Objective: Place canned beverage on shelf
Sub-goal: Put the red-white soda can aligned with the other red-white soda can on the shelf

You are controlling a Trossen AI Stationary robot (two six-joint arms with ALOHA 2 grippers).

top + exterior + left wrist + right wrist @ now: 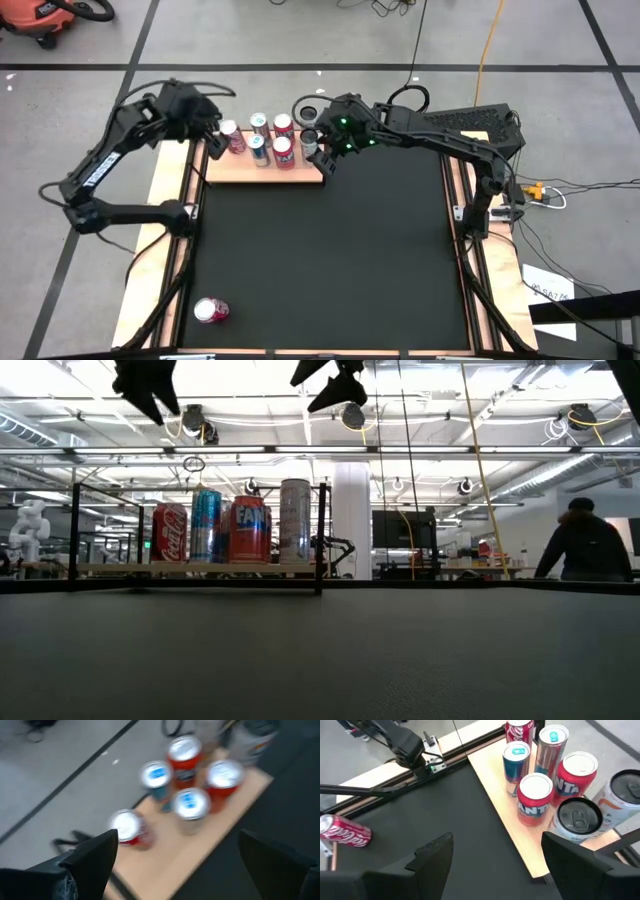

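The shelf, a light wooden board (265,172) with a thin black rail (321,540), lies at the mat's far edge. Several cans stand upright on it: red ones (284,151), blue ones (259,150) and silver ones (309,137). They also show in the right wrist view (535,795). A red cola can (211,311) stands upright on the black mat near the near left corner. My left gripper (213,140) hovers open above the shelf's left end. My right gripper (325,160) hovers open above its right end. Both are empty.
The black mat (330,250) covers the table between wooden edge strips (160,200). Cables and an orange vacuum (40,20) lie on the floor beyond the table. A person (585,545) stands in the room far behind it.
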